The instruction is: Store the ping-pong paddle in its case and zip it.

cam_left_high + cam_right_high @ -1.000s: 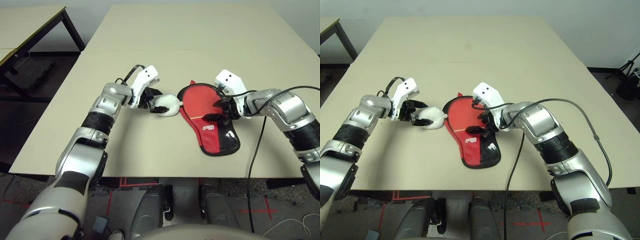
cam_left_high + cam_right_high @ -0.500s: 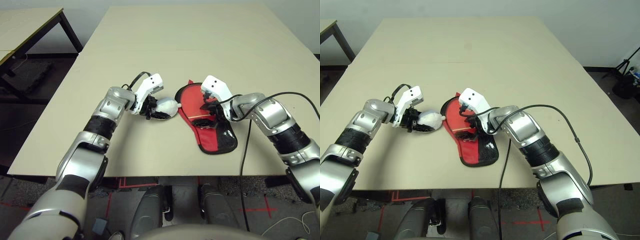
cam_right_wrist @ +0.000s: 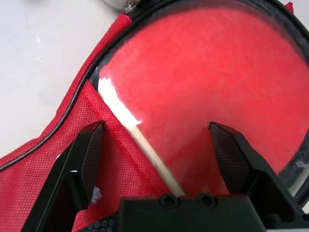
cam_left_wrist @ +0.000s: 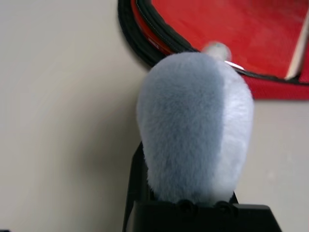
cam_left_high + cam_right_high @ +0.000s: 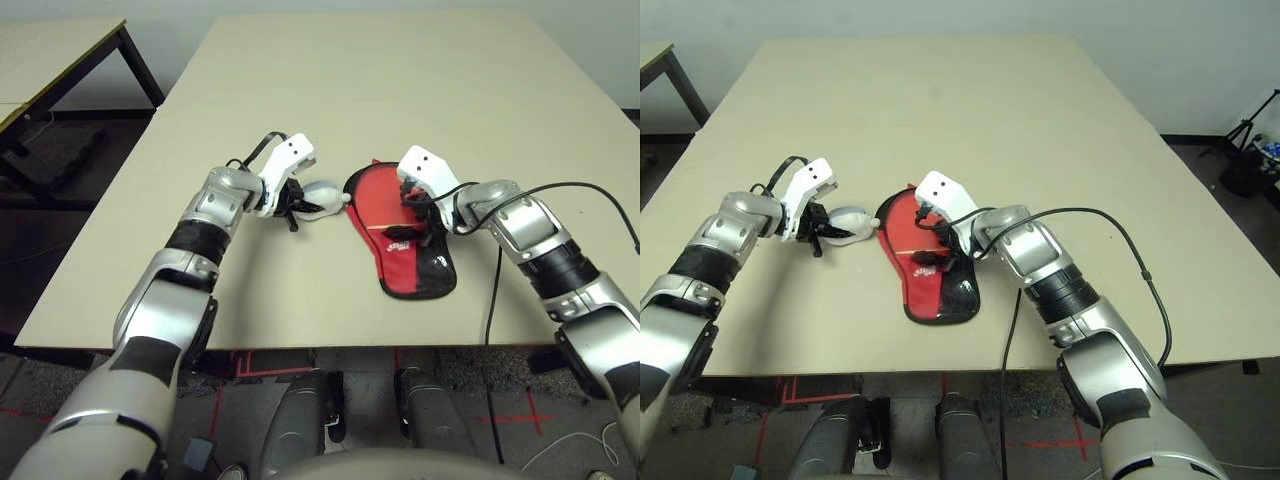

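Lying flat near the table's front edge, the case (image 5: 400,235) runs its long axis from the round end, farther from you, to the narrow handle end nearest you, tilted slightly right. The ping-pong paddle (image 3: 203,87) is already inside — its red face shows through the clear window. You are at the zipping step: your left gripper (image 5: 293,208) is pinched on the white fluffy ball (image 4: 193,125) at the rim, while your right gripper (image 3: 159,145) hangs spread over the case. Next, judge a steadying press, then pull along the rim.
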